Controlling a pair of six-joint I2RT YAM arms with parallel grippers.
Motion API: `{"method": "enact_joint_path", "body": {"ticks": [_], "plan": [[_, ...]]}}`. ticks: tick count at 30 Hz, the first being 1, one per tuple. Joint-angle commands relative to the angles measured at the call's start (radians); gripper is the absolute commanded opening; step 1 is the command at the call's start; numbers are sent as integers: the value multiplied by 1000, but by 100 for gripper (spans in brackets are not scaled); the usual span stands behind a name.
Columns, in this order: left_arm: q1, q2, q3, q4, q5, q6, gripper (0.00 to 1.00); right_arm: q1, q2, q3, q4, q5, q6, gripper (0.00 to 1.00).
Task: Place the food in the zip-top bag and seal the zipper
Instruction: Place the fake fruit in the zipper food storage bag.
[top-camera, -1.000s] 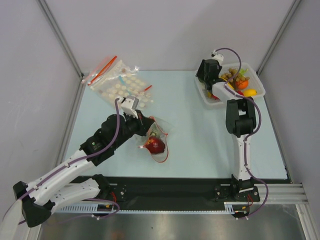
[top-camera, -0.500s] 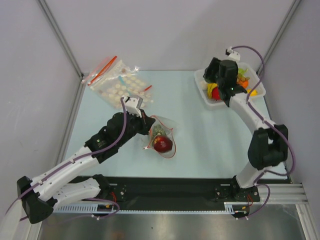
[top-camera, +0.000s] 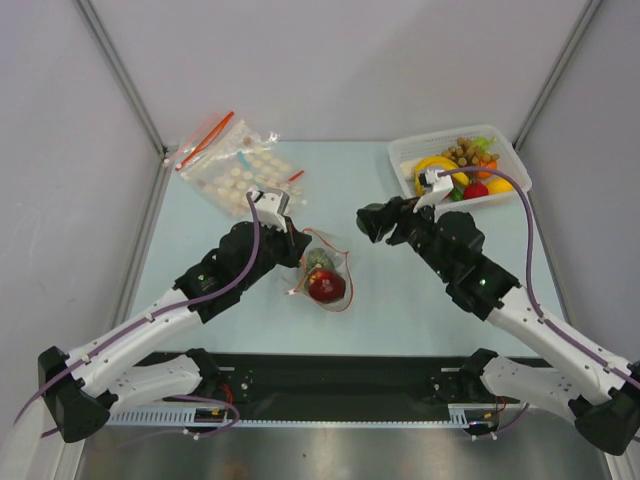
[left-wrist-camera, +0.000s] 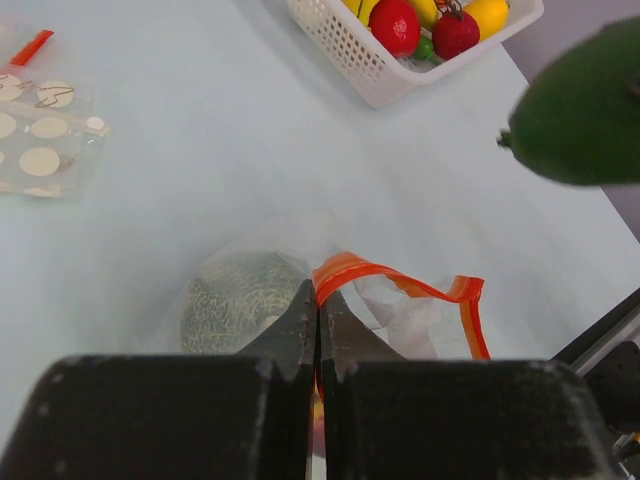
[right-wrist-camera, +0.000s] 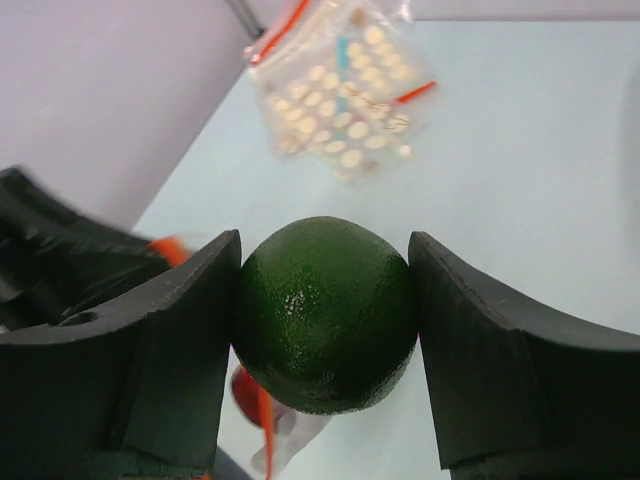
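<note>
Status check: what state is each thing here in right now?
left gripper: shut on the zip-top bag at its rim.
right gripper: shut on the dark green ball.
zipper: unsealed, mouth open.
red fruit: inside the bag.
grey-green ball: inside the bag.

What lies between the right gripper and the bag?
Only bare table, seen in the top view. The right gripper holds the dark green ball clear of the zip-top bag.

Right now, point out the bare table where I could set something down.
Bare: the far strip between the disc bags and basket; the near middle between the bag and right arm. Crowded: the centre, where the left arm holds the bag.
</note>
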Motion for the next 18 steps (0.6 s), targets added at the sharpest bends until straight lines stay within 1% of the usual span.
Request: {"method": "enact_joint_path", "body": {"ticks": [1,4,5,7,8,11,12,15,18], "plan": [[-6,-2,46,12,-26,26,0,87,-56,-47,81,12,-58,34],[-6,-1,48,9,-29,26,0,185,-59,-53,105,28,-113,33],[-6,5,49,8,-26,26,0,237,-47,-56,114,31,-130,32],[-6,8,52,3,-37,31,0,287,-27,-56,140,32,-163,32],[-6,8,52,-3,-43,32,0,342,-1,-56,148,64,-195,32],[-6,8,52,-5,-54,34,0,416,36,-60,183,121,-244,33],[-6,10,54,-6,-63,34,0,457,57,-62,194,161,-268,33],[-6,5,57,-15,-72,32,0,503,114,-47,207,216,-308,33],[-6,-13,61,-29,-81,29,0,512,162,-47,229,268,-328,34]]}}
